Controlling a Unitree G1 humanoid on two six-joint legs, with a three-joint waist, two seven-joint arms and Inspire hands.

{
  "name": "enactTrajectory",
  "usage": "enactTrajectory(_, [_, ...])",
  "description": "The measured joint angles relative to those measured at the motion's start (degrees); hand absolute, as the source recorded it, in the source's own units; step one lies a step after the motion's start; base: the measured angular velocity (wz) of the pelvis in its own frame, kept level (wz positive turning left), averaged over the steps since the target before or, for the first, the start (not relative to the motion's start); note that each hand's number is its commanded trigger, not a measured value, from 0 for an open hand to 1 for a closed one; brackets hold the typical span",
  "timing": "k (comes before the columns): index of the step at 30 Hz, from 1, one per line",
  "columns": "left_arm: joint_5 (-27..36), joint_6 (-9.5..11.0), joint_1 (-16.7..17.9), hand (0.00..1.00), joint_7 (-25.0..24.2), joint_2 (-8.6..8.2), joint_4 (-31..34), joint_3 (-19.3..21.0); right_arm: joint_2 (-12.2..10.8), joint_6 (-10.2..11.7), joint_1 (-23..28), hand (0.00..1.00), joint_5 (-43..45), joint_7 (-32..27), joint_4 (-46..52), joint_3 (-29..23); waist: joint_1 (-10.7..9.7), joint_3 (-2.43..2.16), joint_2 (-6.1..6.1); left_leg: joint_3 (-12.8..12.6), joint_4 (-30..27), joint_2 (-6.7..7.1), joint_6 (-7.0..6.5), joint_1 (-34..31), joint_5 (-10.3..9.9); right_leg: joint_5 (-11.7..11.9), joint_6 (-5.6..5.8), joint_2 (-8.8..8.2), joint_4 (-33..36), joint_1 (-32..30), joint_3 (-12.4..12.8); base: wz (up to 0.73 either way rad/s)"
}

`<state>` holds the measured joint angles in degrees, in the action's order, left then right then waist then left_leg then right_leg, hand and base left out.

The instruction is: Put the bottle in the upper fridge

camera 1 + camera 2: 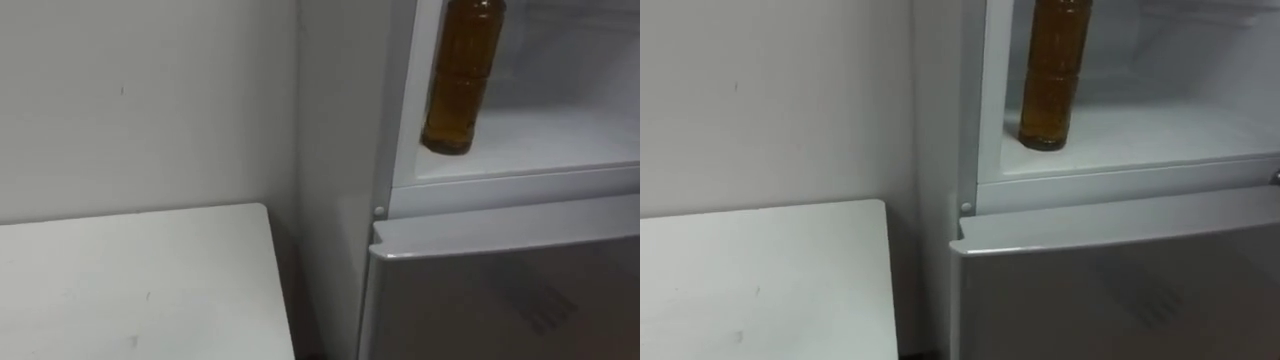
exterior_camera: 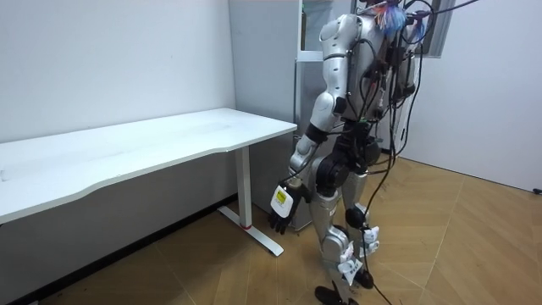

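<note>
The bottle (image 1: 460, 75) is standing up straight inside the upper part of the fridge (image 1: 520, 187). It is sitting on the white shelf (image 1: 560, 135), close to the front edge and near the left wall. The bottle is see-through and full of brown drink, with bumpy rings around its sides. Its top is going out of the picture, and I cannot make out any words on it. The lower fridge door (image 1: 500, 290) is staying closed. The robot is standing in front of the fridge, just past the end of the white counter (image 1: 140, 280). Its left hand (image 2: 282, 213) is hanging down by its leg, fingers loose, holding nothing.
</note>
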<state>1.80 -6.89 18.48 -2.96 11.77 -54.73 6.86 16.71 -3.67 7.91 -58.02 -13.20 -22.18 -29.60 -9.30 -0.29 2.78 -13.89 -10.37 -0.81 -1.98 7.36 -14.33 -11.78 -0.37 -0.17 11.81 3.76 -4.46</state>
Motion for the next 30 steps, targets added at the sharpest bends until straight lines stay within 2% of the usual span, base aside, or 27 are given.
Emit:
enactTrajectory(3, [2.1, 1.0, 1.0, 0.0, 0.1, -0.02, 0.1, 0.1, 0.2, 0.1, 0.1, 0.0, 0.1, -6.2, 8.1, -3.2, -0.7, -0.02, -0.05, -0.4, 0.0, 0.03, 0.0, 0.2, 0.0, 0.0, 0.03, 0.03, 0.3, 0.0, 0.3, -0.09])
enactTrajectory(5, [2.9, 1.4, 2.0, 0.0, 0.3, -0.03, 0.8, 0.1, 1.8, 2.1, 0.1, 0.0, -0.1, -10.9, 14.0, -3.8, -1.3, -0.01, -0.05, -0.7, 0.0, -0.11, 0.0, 0.1, 0.0, 0.0, 0.01, 0.19, 0.4, -0.5, 0.6, -0.1])
enactTrajectory(8, [4.1, 2.7, 2.5, 0.0, 0.5, -0.02, 1.2, 0.1, 3.6, 4.7, -0.5, 0.0, -0.2, -14.9, 17.4, -4.9, -1.4, 0.11, 0.01, -1.1, 0.1, -0.32, 0.02, 0.1, 0.0, 0.0, -0.06, 0.39, 0.9, -0.9, 1.0, -0.02])
enactTrajectory(14, [4.3, 5.5, 3.8, 0.0, 1.3, -0.07, 1.3, 0.1, 3.6, 8.1, -0.3, 0.0, 2.0, -23.9, 25.1, -6.4, -1.4, 0.12, -0.39, -1.0, 0.9, -0.31, 0.22, 0.0, -0.1, 0.0, -0.12, 0.69, 0.8, -1.3, 1.2, -0.03])
enactTrajectory(17, [4.2, 6.0, 4.2, 0.0, 1.4, -0.15, 1.1, 0.1, 3.6, 9.7, -0.1, 0.0, 5.1, -26.4, 26.6, -7.1, -1.3, -0.03, -0.41, -0.8, 0.7, -0.25, 0.2, -0.6, -0.1, 0.1, -0.12, 0.63, 0.9, -1.8, 1.1, 0.0])
enactTrajectory(25, [3.6, 6.1, 4.5, 0.0, 2.2, -0.81, -0.5, 0.1, 3.5, 9.9, 0.1, 0.0, 8.0, -31.4, 30.0, -7.2, -1.3, -0.21, -0.89, -0.3, 0.8, 0.11, 0.21, -1.2, -0.1, 0.2, -0.15, 0.55, 1.0, -1.9, 0.1, 0.01])
enactTrajectory(30, [3.5, 5.6, 4.3, 0.0, 1.5, -1.16, -0.8, 0.1, 3.5, 7.8, 0.1, 0.0, 9.7, -32.9, 32.2, -7.2, -1.2, -0.2, -0.85, -0.2, 0.1, 0.14, 0.19, -2.1, -0.1, 0.1, -0.17, 0.35, 2.0, -3.2, -0.2, 0.0])
